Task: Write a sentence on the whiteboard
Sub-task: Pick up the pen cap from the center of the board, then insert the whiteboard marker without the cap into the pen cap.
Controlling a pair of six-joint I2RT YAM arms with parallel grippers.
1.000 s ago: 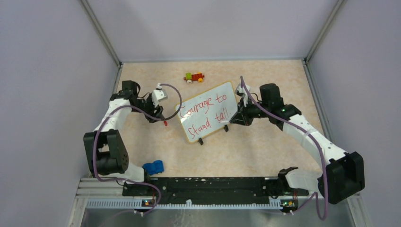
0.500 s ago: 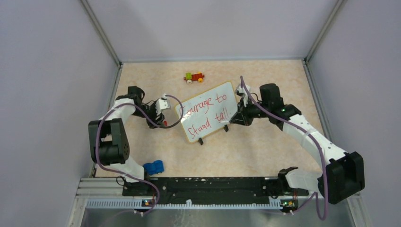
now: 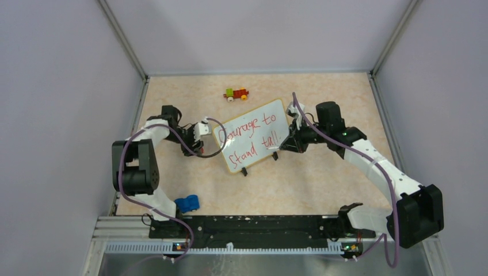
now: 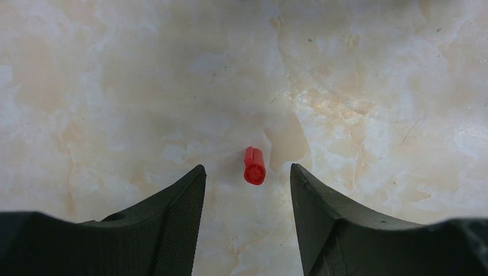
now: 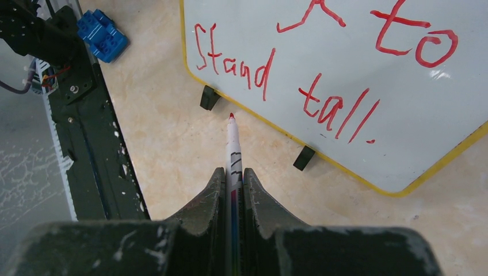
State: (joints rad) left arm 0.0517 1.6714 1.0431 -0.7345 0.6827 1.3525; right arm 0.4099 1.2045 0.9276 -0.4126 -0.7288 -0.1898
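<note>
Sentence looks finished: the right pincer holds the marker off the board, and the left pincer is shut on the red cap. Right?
Not quite. The left pincer is open: the left wrist view shows the red cap lying loose on the table between its jaws, touching neither. The rest holds: the right pincer grips the marker, tip off the whiteboard.

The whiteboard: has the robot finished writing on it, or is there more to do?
The writing looks done: the sentence on the whiteboard reads "Courage to stand tall." with its full stop. In hand: the right tool grips the marker, tip bare and off the board; the open left tool frames a small red cap lying on the table. Probably left: capping the marker.
</note>
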